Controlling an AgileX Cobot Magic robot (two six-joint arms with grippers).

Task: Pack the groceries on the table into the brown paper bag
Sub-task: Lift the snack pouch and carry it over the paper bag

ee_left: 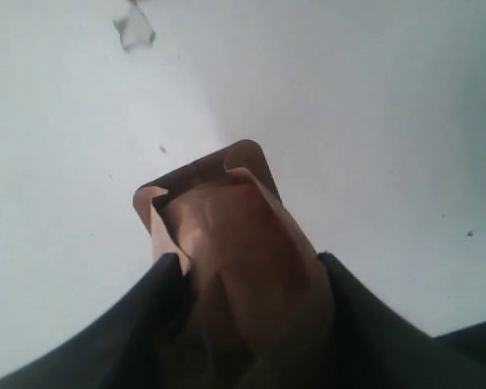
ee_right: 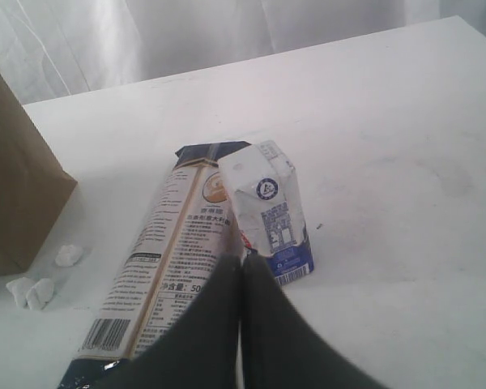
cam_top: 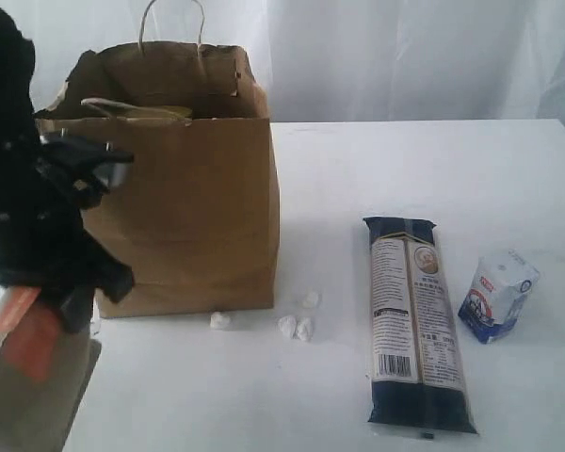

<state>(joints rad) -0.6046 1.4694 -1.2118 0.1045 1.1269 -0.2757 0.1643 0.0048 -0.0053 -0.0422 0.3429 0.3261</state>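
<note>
My left gripper (ee_left: 247, 266) is shut on the brown-red pouch (ee_left: 227, 219), whose folded end sticks out past the fingers above the white table (ee_left: 348, 121). In the exterior view the left arm (cam_top: 28, 217) stands in front of the brown paper bag's (cam_top: 179, 188) left side, with the pouch (cam_top: 24, 337) blurred below it. The long dark-blue packet (cam_top: 416, 325) lies flat right of the bag, and the small white-blue carton (cam_top: 497, 295) lies beside it. My right gripper (ee_right: 242, 263) is shut and empty, just short of the packet (ee_right: 178, 267) and carton (ee_right: 269, 207). Can, bottle and jar are out of view.
Several small white crumbs (cam_top: 297, 325) lie on the table (cam_top: 452, 169) by the bag's front right corner. Something pale yellowish (cam_top: 137, 110) shows at the bag's ragged rim. A small clear scrap (ee_left: 134, 28) lies on the table in the left wrist view.
</note>
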